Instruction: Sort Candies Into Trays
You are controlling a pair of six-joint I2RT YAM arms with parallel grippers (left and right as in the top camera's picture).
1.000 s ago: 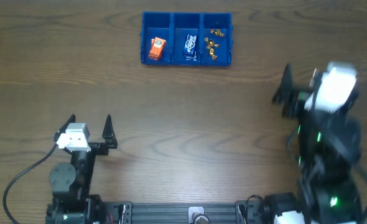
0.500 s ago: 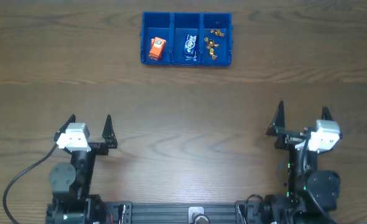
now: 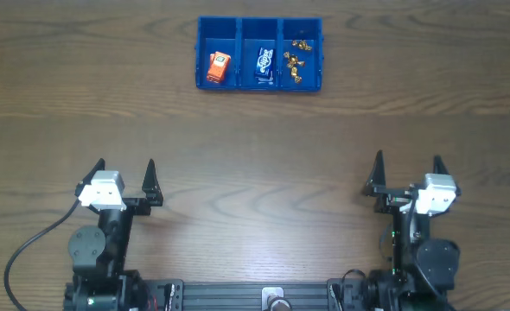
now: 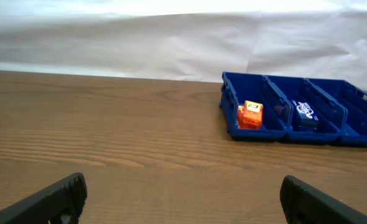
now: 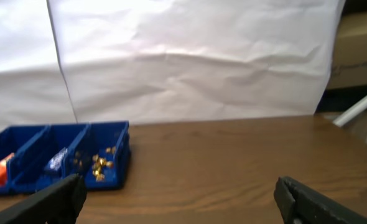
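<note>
1 blue tray (image 3: 238,87) with 3 compartments is sitting at 12 o'clock, close to the far edge of the table (image 3: 255,138); 2 grippers are standing spread wide, holding nothing.
9 o'clock compartment is holding 2 orange candies (image 3: 219,67), middle 1 blue candy (image 3: 264,63), 3 o'clock compartment a cluster of gold candies (image 3: 296,59), too small to count. Left gripper (image 3: 125,164) is sitting at 8 o'clock, right gripper (image 3: 407,158) at 4 o'clock, a wide stretch of wood lying between them and the tray.

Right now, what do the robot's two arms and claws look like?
Both arms are black with round joints. The left claw and right claw each have two thin, pointed black fingers and a white block behind them. A black cable loops from the left arm's base.
</note>
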